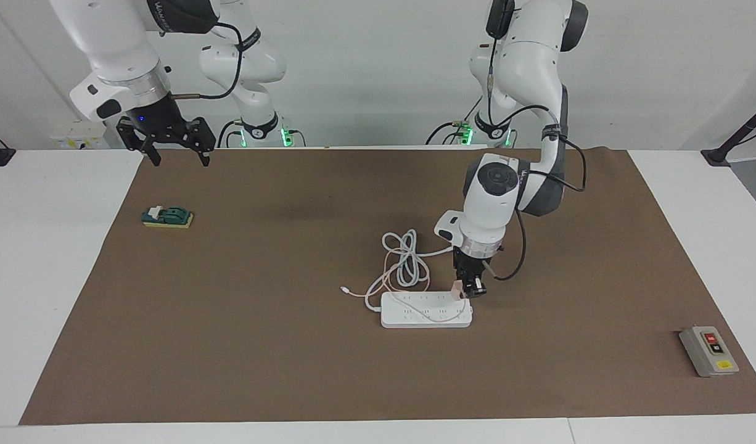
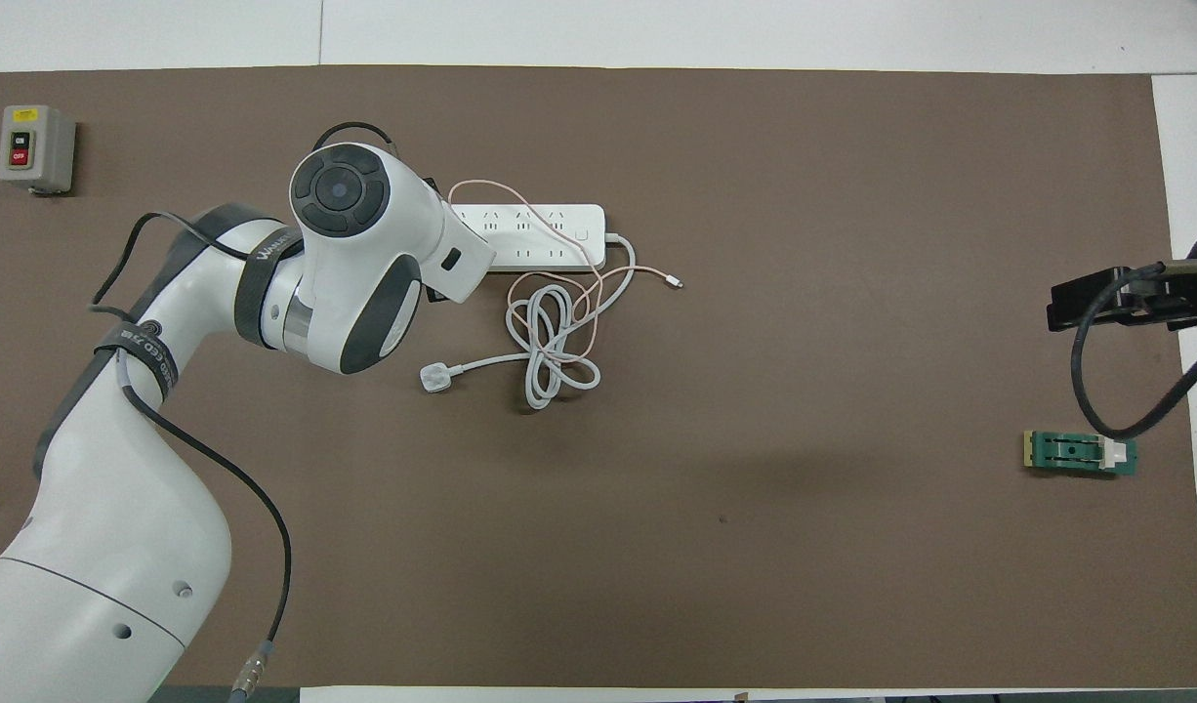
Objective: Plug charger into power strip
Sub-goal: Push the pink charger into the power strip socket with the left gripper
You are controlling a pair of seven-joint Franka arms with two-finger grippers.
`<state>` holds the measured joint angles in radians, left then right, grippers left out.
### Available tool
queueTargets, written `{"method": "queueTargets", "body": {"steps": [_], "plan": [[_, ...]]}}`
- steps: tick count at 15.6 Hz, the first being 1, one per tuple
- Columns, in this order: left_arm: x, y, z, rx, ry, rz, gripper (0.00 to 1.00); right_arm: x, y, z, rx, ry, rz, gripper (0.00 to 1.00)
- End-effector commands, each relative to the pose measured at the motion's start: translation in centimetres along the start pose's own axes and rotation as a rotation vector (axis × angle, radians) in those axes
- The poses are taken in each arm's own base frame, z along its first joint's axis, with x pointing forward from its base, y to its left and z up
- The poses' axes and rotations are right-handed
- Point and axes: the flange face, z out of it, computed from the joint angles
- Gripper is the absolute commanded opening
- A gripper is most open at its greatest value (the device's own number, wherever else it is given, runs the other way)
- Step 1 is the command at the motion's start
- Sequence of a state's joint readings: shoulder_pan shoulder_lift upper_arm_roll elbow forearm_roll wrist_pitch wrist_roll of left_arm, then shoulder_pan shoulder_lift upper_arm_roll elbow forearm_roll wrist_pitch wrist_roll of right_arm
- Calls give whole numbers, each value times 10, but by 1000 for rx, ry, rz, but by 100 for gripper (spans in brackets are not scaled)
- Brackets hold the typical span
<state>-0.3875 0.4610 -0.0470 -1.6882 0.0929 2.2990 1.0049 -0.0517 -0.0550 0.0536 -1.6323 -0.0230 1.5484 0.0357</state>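
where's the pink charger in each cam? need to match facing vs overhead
Facing view: the charger is in the shut left gripper, over the left-arm end of the power strip, just right of frame centre.
Overhead view: not visible; the left arm's wrist covers that end of the power strip.
Shared landmark: the white three-pin plug, nearer to the robots than the strip.

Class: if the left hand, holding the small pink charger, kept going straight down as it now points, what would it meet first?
Probably the long flat white power strip, at its end under the left hand; the pale-pink cube charger would touch first.
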Motion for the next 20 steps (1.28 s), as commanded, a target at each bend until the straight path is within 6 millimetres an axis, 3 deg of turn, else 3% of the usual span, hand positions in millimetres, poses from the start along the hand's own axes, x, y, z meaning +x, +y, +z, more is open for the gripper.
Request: {"method": "queueTargets", "body": {"steps": [1,9,13,15,20], "plan": [[7,21,23,-95,-42,6,0,-4,9,0,-11,3,-1,100],[10,13,33,-130,-53,6,0,-4,12,1,-11,-1,3,100],[19,-6,34,-105,-38,154,0,-4,12,1,-11,-1,5,100],[22,-7,50,-174,-60,155,0,-4,13,1,-11,-1,8,100],[22,-11,54,-181,-35,193,0,-4,18,1,-11,-1,17,100]]}}
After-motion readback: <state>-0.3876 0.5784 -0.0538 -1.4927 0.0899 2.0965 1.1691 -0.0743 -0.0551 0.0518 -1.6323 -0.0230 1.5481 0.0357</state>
